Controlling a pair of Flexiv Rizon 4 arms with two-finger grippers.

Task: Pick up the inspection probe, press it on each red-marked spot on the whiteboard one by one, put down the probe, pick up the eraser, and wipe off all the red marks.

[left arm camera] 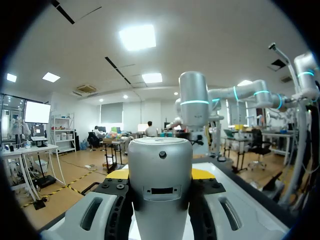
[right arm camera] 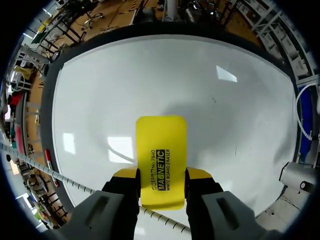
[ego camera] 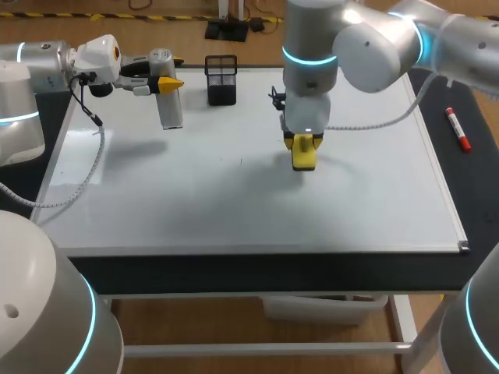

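The silver cylindrical probe [ego camera: 170, 105] hangs above the whiteboard's [ego camera: 234, 202] far left part, with my left gripper [ego camera: 166, 82] shut on its upper end. In the left wrist view the probe [left arm camera: 160, 185] fills the space between the yellow-tipped fingers [left arm camera: 119, 174]. The yellow eraser [ego camera: 304, 153] is a little above the board, a little right of centre, and my right gripper [ego camera: 303, 142] is shut on it. From the right wrist the eraser [right arm camera: 161, 155] sticks out ahead of the gripper [right arm camera: 161, 176] over the white board [right arm camera: 150, 75]. I see no red marks on the board.
A black mesh pen holder [ego camera: 221, 79] stands at the board's far edge, between the two grippers. A red marker [ego camera: 458, 128] lies on the dark table to the right of the board. A coiled cable [ego camera: 86, 167] hangs from my left arm over the board's left side.
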